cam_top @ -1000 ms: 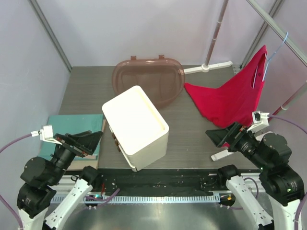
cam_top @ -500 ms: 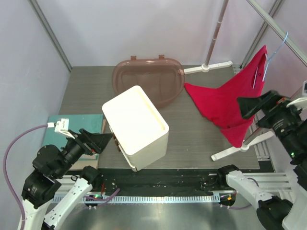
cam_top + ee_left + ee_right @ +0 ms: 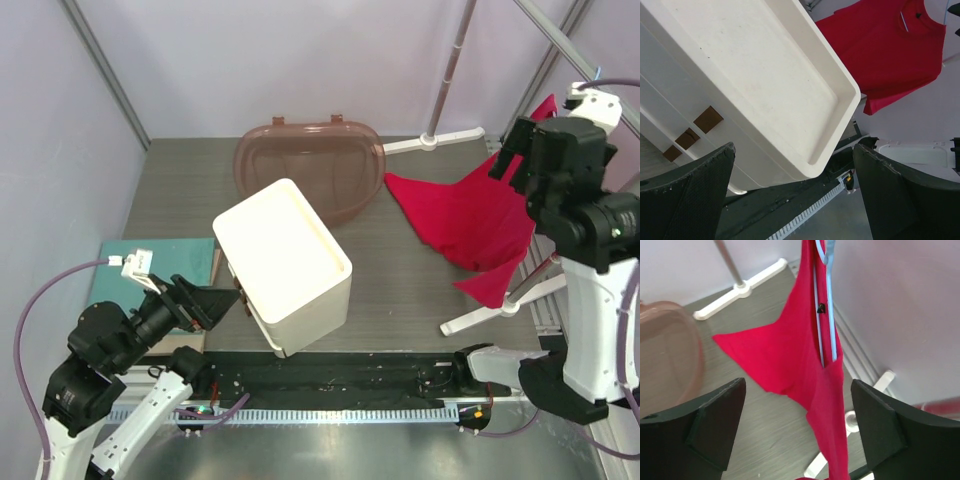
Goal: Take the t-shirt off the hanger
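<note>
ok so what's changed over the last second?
Right gripper swung up from low and now faces the t-shirt on the hanger, open, nothing gripped. Left gripper edged toward the white box, open. Shirt, hanger and box stayed put.

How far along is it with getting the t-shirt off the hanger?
Nothing is done: the t-shirt hangs on the hanger. In hand: the right gripper, open, hovers near it, holding nothing. Still to do: grasping the shirt and pulling it off.

Red t-shirt (image 3: 790,355) hung on lt-blue wire hanger (image 3: 830,305), hem splayed out
</note>
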Action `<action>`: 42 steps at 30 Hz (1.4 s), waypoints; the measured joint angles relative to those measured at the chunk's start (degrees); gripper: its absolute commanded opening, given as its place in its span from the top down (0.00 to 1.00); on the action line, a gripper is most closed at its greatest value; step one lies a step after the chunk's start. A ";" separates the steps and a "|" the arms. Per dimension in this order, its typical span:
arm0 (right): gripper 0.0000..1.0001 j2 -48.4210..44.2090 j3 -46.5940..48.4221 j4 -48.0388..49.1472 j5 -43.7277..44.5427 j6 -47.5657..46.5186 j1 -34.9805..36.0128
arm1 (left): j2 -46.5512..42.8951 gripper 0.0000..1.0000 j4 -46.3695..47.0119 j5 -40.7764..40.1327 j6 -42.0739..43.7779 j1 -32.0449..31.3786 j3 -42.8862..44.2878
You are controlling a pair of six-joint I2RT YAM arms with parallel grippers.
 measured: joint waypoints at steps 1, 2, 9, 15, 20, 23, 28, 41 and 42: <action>0.17 0.90 -0.39 0.33 0.92 -0.26 0.00 | 0.02 0.00 -0.15 0.20 -0.02 0.00 0.17; 0.19 1.49 -1.29 1.11 2.01 -0.50 0.00 | 0.02 0.00 -0.37 0.48 0.00 0.00 0.33; 0.27 1.20 -6.01 5.16 9.42 -2.32 0.00 | 0.02 0.00 -2.12 1.81 0.07 0.00 0.81; 0.40 1.62 -6.12 9.11 11.63 -3.69 -1.33 | 0.37 0.04 -2.23 3.06 0.02 0.00 0.81; 0.40 3.13 -7.41 11.89 9.92 -3.82 -6.80 | 1.95 0.05 -2.10 3.78 0.02 0.00 0.81; 0.41 4.83 -7.67 12.96 8.59 -3.82 -8.50 | 3.69 0.06 -1.95 4.13 0.04 0.00 0.87; 0.55 7.65 -7.76 14.78 6.69 -3.87 -9.73 | 8.24 0.07 -0.63 5.51 0.07 0.00 1.01; 0.78 9.11 -10.27 20.28 6.38 -3.52 -12.50 | 15.17 0.07 2.38 7.04 0.46 0.00 3.34; 0.81 9.27 -10.27 20.63 6.43 -3.45 -12.70 | 15.26 0.07 2.45 7.04 0.52 0.00 3.58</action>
